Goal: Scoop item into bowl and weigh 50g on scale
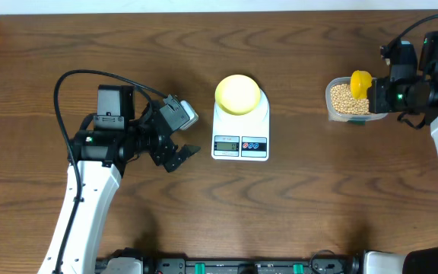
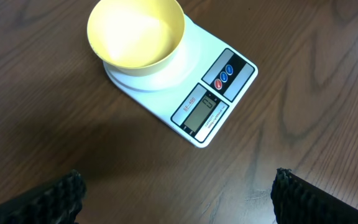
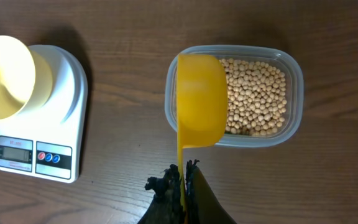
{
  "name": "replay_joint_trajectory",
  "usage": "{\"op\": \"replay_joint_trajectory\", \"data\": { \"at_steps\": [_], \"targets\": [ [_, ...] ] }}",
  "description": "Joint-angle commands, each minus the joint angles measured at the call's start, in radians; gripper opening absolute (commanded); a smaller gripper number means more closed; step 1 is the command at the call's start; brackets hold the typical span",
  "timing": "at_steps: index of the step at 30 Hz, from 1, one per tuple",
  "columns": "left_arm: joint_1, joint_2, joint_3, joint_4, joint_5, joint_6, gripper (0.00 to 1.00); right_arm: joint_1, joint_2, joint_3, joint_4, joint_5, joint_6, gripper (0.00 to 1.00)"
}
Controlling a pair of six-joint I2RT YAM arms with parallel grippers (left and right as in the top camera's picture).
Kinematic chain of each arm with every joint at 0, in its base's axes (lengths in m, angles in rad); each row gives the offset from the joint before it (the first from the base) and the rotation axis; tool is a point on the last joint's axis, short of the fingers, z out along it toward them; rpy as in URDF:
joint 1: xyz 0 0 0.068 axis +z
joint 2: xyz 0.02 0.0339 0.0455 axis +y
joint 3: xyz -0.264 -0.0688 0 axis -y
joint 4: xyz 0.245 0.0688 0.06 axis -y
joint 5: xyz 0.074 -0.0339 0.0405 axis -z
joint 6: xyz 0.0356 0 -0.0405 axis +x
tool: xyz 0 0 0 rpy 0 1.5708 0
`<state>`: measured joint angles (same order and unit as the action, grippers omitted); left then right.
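Over at the right end of the wooden table [image 1: 318,198], the right gripper [image 3: 183,177] is pinched fully closed on the thin handle of a yellow scoop [image 3: 201,99]. The scoop's cup lies over the left end of a clear plastic tub [image 3: 291,74], and the tan beans [image 3: 257,96] fill the rest of the tub beside it. Whether the cup holds any beans, I cannot tell.

Near the middle of the table sits the white scale [image 1: 239,129], with its grey display and its red and blue buttons facing the robot; the digits are too small to read. The pale-yellow bowl [image 1: 238,93] stands upright on the scale's round platform, well apart from the tub.

Just left of the scale, the left gripper [image 1: 184,137] hovers with its fingers spread wide and nothing between them, pointing toward the scale without touching it.
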<state>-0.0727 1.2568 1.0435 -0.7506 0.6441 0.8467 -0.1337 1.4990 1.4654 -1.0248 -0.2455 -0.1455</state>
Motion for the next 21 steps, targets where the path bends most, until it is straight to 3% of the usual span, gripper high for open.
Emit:
{"op": "replay_joint_trajectory", "data": {
  "at_steps": [1,16,21],
  "targets": [
    [0.005,0.007,0.0,0.003,-0.009,0.016,0.98,0.003,0.005,0.019,0.007,0.011,-0.021,0.01],
    [0.005,0.007,0.0,0.003,-0.009,0.016,0.98,0.003,0.005,0.019,0.011,0.037,-0.036,0.01],
    [0.005,0.007,0.0,0.004,-0.009,0.016,0.98,0.001,0.005,0.019,0.016,0.14,-0.035,0.01]
  ]
}}
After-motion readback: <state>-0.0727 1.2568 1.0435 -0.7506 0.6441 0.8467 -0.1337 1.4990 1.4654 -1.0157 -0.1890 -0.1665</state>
